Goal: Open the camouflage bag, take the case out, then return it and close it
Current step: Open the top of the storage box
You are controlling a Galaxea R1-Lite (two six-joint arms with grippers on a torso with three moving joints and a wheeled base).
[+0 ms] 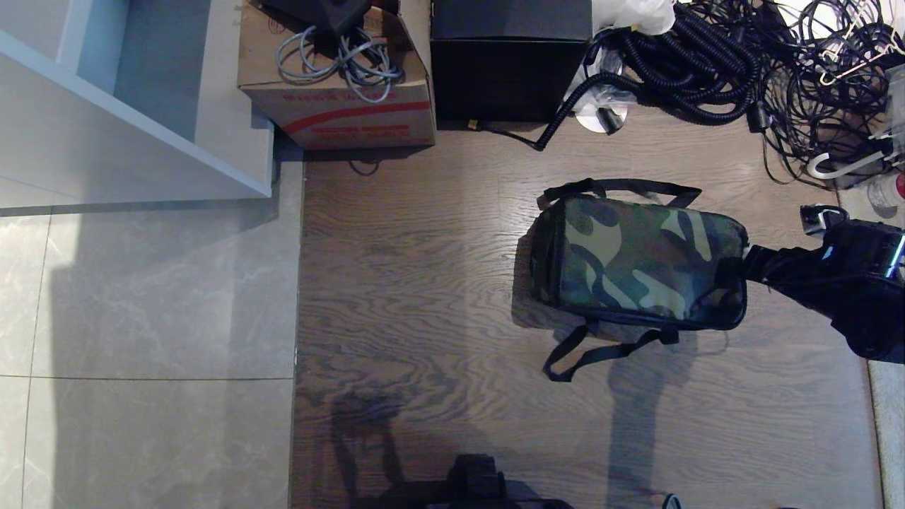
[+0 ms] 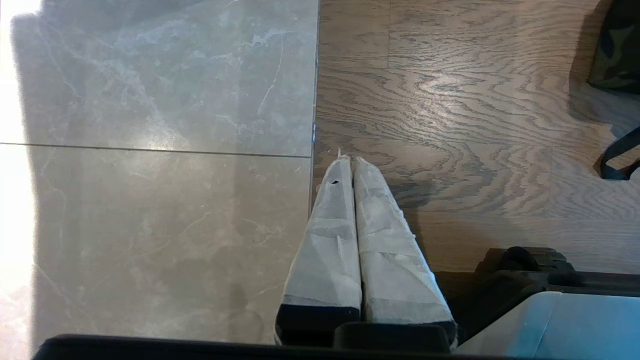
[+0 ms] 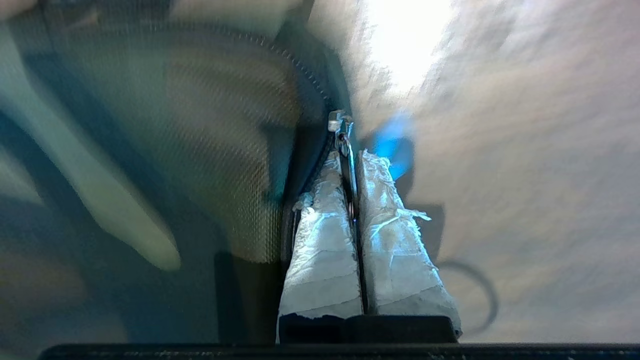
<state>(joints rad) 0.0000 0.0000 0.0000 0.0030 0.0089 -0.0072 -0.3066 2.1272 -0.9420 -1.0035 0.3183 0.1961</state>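
Grey marble-look tiles [image 1: 141, 318] meet a wood-grain floor [image 1: 424, 283], with a white shelf unit [image 1: 127, 120], cardboard carton [image 1: 339, 92], black box [image 1: 505, 60] and tangled cables [image 1: 778, 63] along the far edge.

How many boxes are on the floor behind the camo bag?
2: a cardboard carton with grey cables on top, and a black box right beside it. More may sit out of frame.

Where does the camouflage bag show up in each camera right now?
Head view: camouflage bag right of centre on the wood floor, right gripper at its end.
Left wrist view: only a corner, top right.
Right wrist view: fills the left side.
Shared landmark: the wood floor.
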